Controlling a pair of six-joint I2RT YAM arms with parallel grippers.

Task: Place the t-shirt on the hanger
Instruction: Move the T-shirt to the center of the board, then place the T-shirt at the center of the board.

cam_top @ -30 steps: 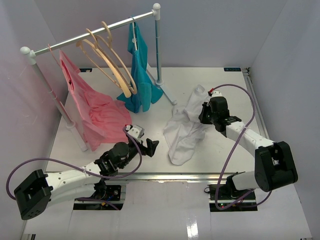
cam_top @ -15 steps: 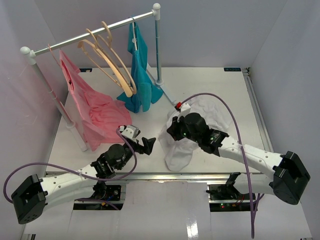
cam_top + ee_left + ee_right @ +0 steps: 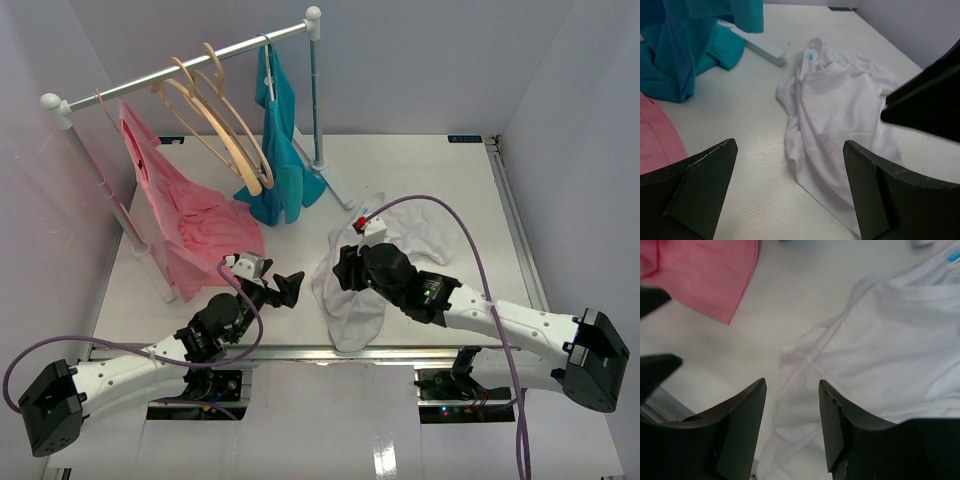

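1. The t-shirt lay crumpled on the counter, its long axis running far to near.
2. The right end effector hung over its left edge, fingers apart, apparently gripping nothing.
3. The left end effector, also apart, stood just left.
4. The hanger hung far-left, well apart.

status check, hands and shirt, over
Left hand open, beside the t-shirt. Right hand open, above its edge. T-shirt crumpled on table; hanger bare on rail. Nothing blocking.
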